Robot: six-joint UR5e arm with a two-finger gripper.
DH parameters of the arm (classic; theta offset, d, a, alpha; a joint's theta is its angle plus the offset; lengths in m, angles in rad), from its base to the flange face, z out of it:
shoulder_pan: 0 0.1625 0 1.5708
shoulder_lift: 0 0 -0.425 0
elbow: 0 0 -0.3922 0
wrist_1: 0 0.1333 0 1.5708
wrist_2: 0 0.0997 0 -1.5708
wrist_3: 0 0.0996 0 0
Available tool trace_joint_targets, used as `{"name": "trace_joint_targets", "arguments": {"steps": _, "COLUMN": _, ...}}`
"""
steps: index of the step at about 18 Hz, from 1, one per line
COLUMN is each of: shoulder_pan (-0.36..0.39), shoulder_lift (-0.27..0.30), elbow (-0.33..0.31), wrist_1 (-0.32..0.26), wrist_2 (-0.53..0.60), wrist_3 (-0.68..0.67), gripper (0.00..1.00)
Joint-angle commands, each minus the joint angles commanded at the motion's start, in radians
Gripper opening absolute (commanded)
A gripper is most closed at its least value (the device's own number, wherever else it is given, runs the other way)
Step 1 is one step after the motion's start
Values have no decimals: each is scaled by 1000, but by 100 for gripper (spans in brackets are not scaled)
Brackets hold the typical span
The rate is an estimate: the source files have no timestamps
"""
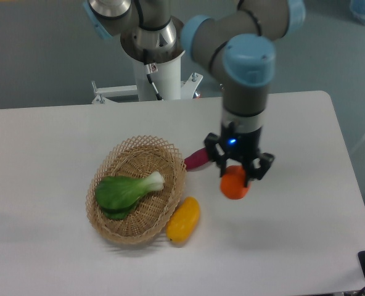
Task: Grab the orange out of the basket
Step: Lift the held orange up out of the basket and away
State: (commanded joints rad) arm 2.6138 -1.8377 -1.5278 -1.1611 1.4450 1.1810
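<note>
One orange (233,184) shows in the camera view, held outside the basket (173,179) to its right, with a gap of bare white table (47,154) between them. It is round, so no long axis or pointing direction can be made out. The gripper (236,174) comes down on it from above, and its two dark fingers (222,166) are clamped against the fruit's left and right sides. The orange hangs well clear of the table.

No brand, label or readable writing is visible anywhere; a small blue light glows on the gripper's body.

Inside the basket lies a single green leafy vegetable (126,191), its pale stalk end pointing toward the basket's right rim and its dark leaves toward the left. Touching the basket's lower right rim from outside is an elongated yellow fruit (184,219), lying on the table. Just beside the upper right rim, a purplish-red item (198,159) lies on the table, partly hidden behind the gripper.
</note>
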Motion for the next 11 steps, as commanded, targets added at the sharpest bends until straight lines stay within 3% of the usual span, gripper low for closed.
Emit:
{"name": "trace_joint_targets", "arguments": {"steps": 8, "shoulder_pan": 37, "shoulder_lift": 2, "elbow": -2, "wrist_1": -5, "wrist_2": -5, "wrist_3": 22, "gripper": 52}}
{"name": "trace_joint_targets", "arguments": {"steps": 11, "shoulder_pan": 78, "shoulder_lift": 15, "elbow": -9, "wrist_1": -6, "wrist_2": -54, "wrist_3": 61, "gripper": 52}}
